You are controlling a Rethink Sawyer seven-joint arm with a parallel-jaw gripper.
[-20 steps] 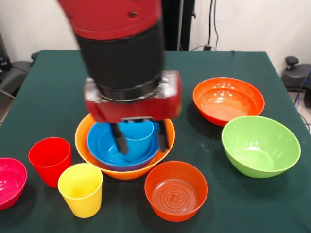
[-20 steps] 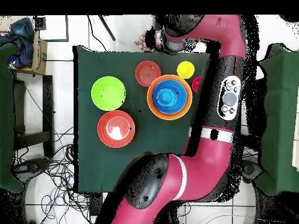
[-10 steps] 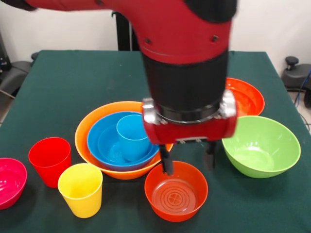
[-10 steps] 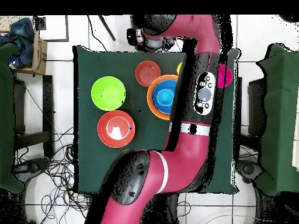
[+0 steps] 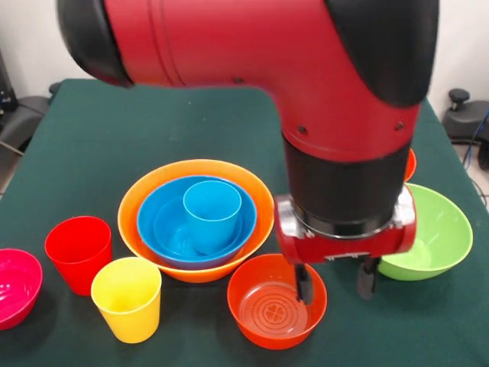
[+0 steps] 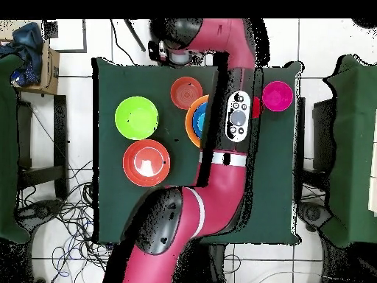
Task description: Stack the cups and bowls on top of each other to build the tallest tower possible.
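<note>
The tower stands at the middle left in the front view: the pale orange bowl (image 5: 131, 229) holds the blue bowl (image 5: 153, 210), with the light blue cup (image 5: 212, 212) upright inside it. My gripper (image 5: 335, 282) is open and empty. It hangs well above the right rim of the small red-orange bowl (image 5: 267, 310), with one finger (image 5: 303, 284) over the bowl and the other outside it. The red cup (image 5: 78, 252) and yellow cup (image 5: 127, 300) stand left of that bowl. The arm hides most of the tower (image 6: 193, 121) in the overhead view.
The lime green bowl (image 5: 439, 229) sits right of the gripper, close to it. The second red-orange bowl (image 5: 411, 164) is mostly hidden behind the arm and shows whole in the overhead view (image 6: 146, 162). The magenta-pink bowl (image 5: 15, 287) is at the left edge.
My gripper has moved away from the light blue cup, which stays in the tower. It went right and toward the camera, and a little down, still well above the small red-orange bowl's right rim.
</note>
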